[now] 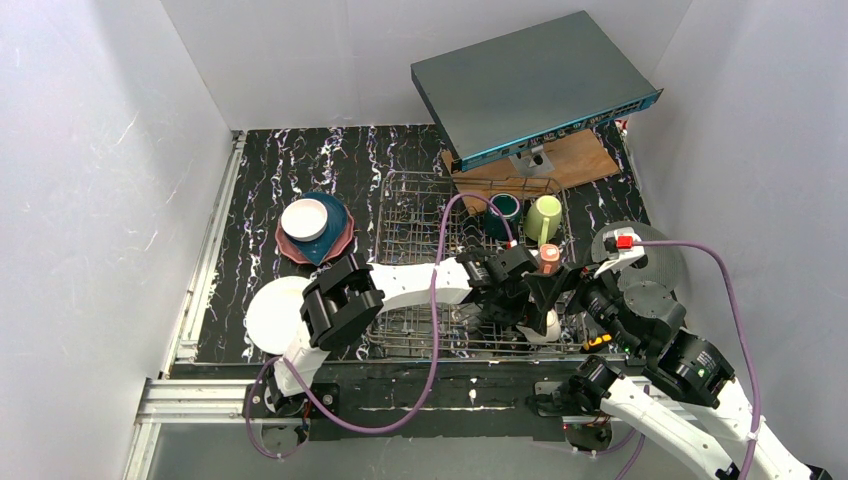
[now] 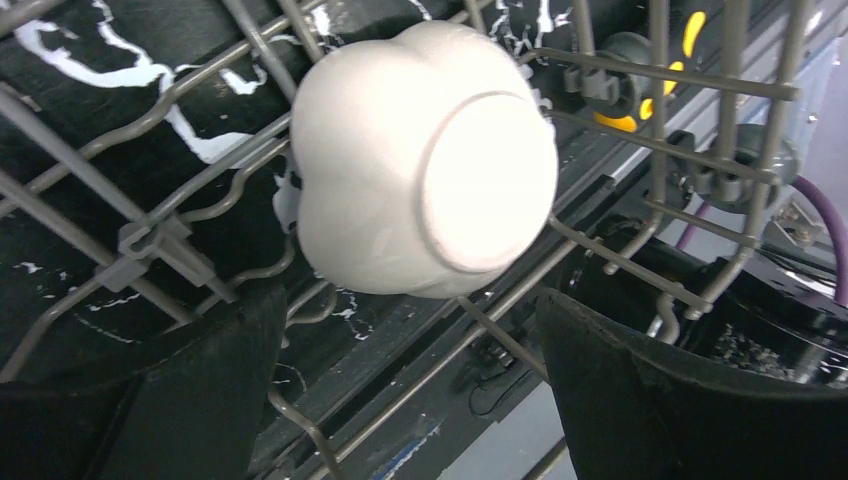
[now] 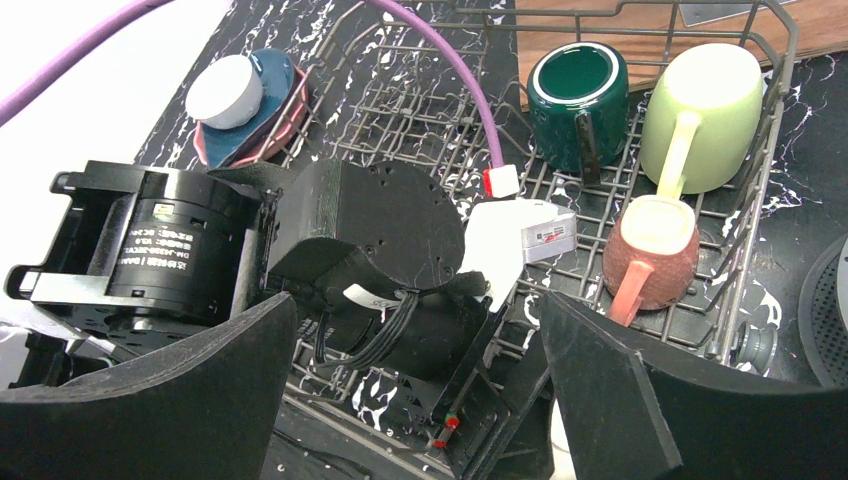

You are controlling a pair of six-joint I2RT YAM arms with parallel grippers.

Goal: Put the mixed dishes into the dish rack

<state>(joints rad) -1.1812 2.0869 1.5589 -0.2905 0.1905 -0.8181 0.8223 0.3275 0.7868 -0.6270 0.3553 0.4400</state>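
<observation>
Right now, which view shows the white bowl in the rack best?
Left wrist: the white bowl fills the frame, foot ring toward the camera, lying on the dish rack wires. Top external shows only a white sliver of it under the left gripper. Right wrist shows almost nothing of it.
</observation>
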